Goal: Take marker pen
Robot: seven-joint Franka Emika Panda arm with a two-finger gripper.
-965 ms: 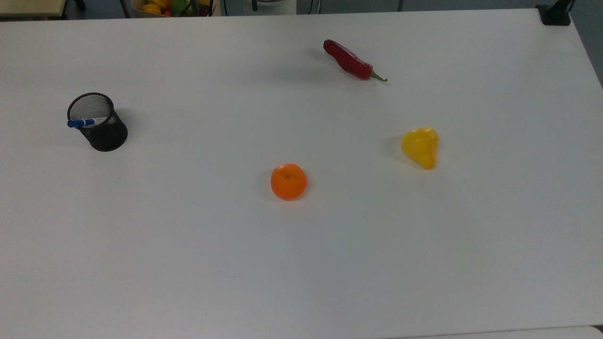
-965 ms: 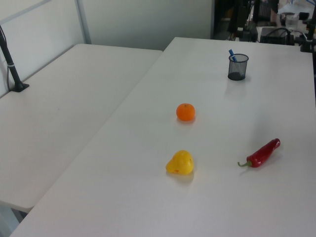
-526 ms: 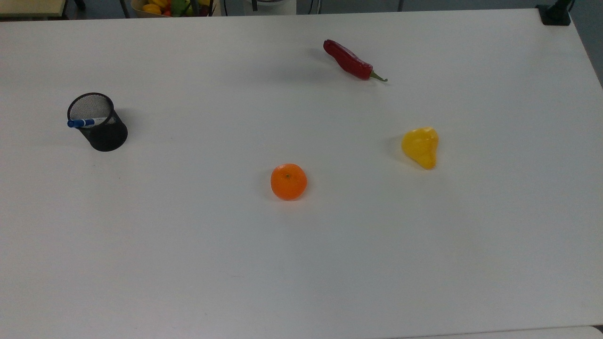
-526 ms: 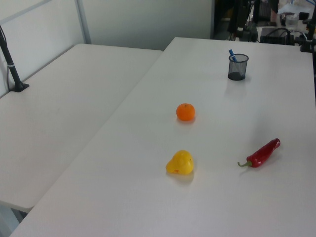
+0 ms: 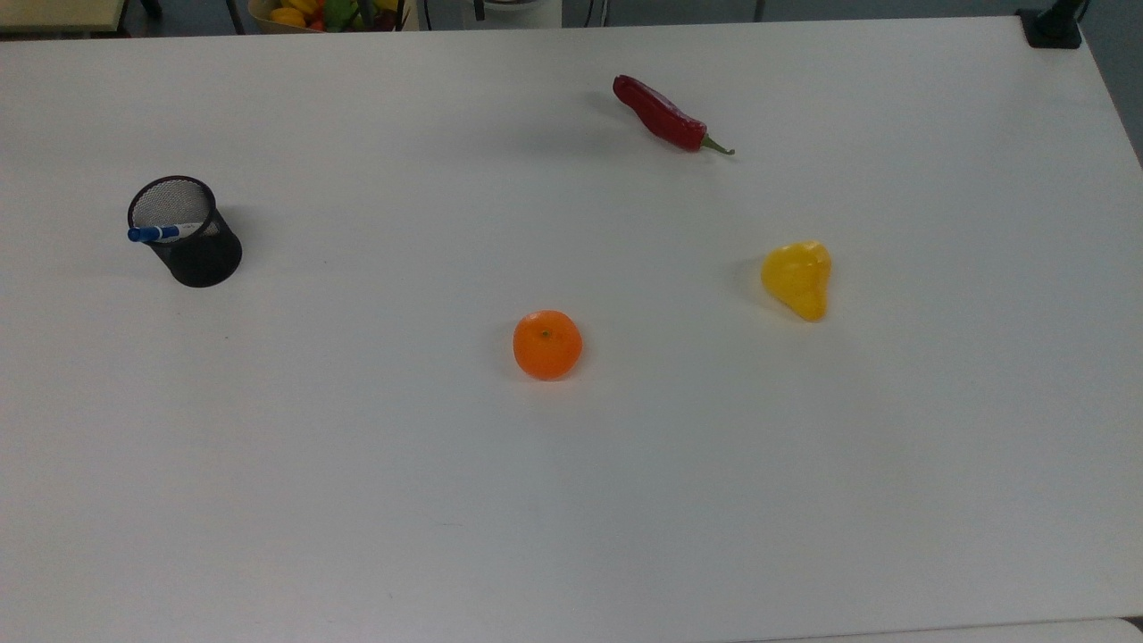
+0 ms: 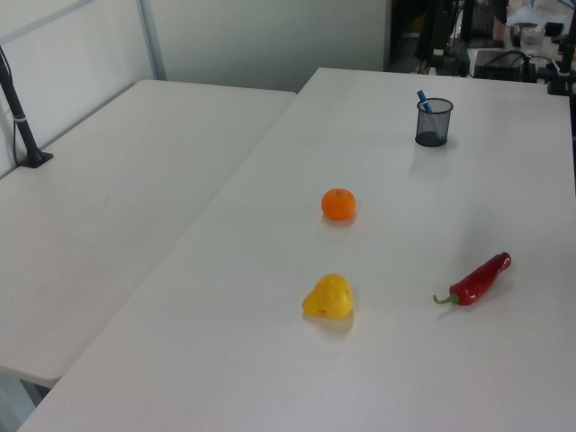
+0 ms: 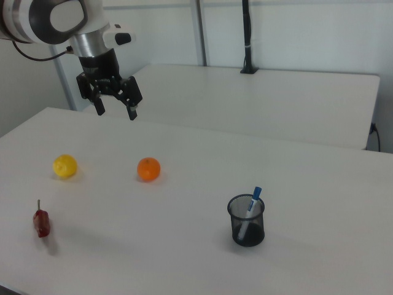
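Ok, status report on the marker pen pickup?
Gripper open, high above table. Marker pen standing in mesh cup, untouched. Nothing blocking.

Your gripper (image 7: 115, 112) hangs high on a near-vertical wrist, pointing down, fingers (image 7: 131, 113) spread wide, nothing between them.

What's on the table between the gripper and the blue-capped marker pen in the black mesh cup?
In the right view, the round orange sits roughly between the open gripper and the blue-capped marker pen; otherwise bare white table.
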